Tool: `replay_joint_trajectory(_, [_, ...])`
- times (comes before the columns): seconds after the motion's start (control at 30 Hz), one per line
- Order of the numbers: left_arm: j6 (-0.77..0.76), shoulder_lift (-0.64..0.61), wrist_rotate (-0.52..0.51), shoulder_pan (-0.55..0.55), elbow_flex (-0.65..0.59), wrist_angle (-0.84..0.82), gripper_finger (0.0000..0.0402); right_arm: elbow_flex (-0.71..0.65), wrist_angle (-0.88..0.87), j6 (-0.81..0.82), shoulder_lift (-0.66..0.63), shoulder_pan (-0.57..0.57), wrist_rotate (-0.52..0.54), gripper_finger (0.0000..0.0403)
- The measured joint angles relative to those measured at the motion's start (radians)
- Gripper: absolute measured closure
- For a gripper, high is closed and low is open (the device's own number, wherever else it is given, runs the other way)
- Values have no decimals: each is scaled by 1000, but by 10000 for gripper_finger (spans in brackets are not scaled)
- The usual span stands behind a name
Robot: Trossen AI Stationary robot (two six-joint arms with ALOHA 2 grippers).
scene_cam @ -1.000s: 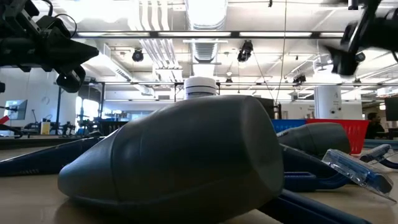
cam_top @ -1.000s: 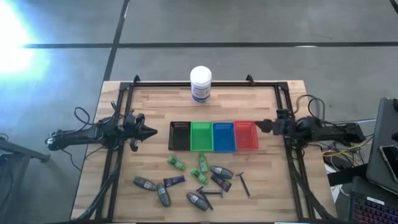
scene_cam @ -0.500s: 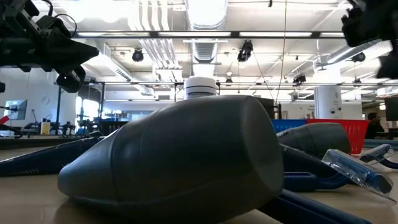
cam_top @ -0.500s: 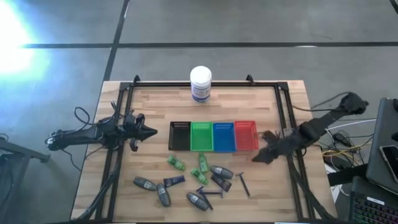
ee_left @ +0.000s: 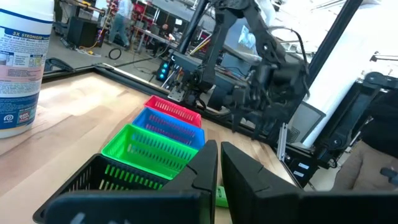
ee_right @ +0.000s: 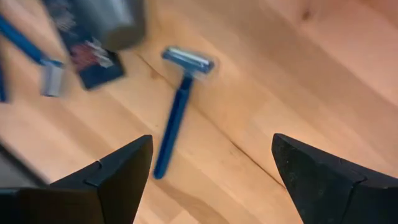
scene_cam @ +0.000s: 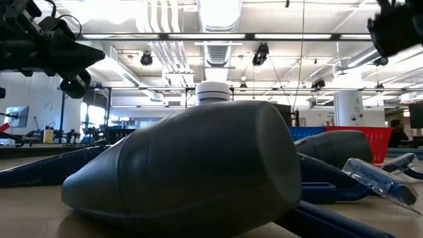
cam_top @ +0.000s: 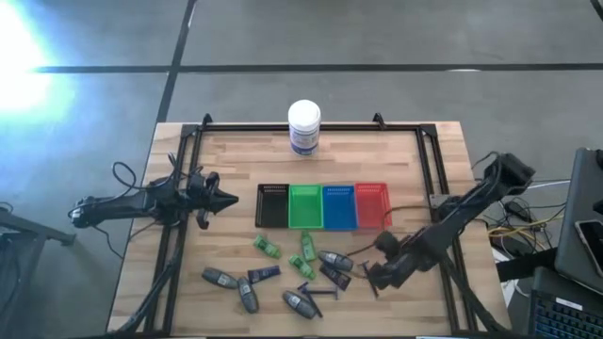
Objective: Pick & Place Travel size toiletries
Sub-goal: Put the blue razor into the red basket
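Note:
The toiletries lie in a loose pile on the near part of the table: green packets [cam_top: 266, 247], grey oval bottles [cam_top: 220, 278], navy tubes [cam_top: 264, 273] and thin razors [cam_top: 316, 292]. One grey bottle [scene_cam: 198, 165] fills the low view. My right gripper [cam_top: 372, 275] hovers open over the pile's right end. In its wrist view a blue-handled razor [ee_right: 174, 124] lies flat on the wood between the open fingers [ee_right: 211, 140], untouched. My left gripper [cam_top: 221, 200] waits shut at the table's left, left of the black tray; its wrist view shows the fingers together [ee_left: 219, 163].
Four small trays stand in a row mid-table: black [cam_top: 272, 205], green [cam_top: 304, 207], blue [cam_top: 339, 207], red [cam_top: 373, 205]. A white jar with a blue label [cam_top: 304, 127] stands at the far edge. A black frame [cam_top: 311, 123] borders the table. Bare wood lies between trays and jar.
My right arm has swung from beside the red tray toward the table's near edge and leftward, and now hangs over the right end of the toiletry pile. The toiletries have not moved.

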Motion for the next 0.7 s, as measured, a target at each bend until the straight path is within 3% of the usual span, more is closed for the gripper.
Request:
replay_joint_trajectory(0.2, [0, 0, 0, 0, 0, 0, 376, 91, 5, 30, 171, 0, -18, 63])
replay_joint_trajectory(0.4, [0, 0, 0, 0, 0, 0, 376, 219, -1, -39, 300, 0, -18, 54])
replay_joint_trajectory(0.57, [0, 0, 0, 0, 0, 0, 376, 272, -94, -41, 390, 0, 7, 79])
replay_joint_trajectory(0.7, [0, 0, 0, 0, 0, 0, 376, 269, -73, -33, 416, 0, 8, 111])
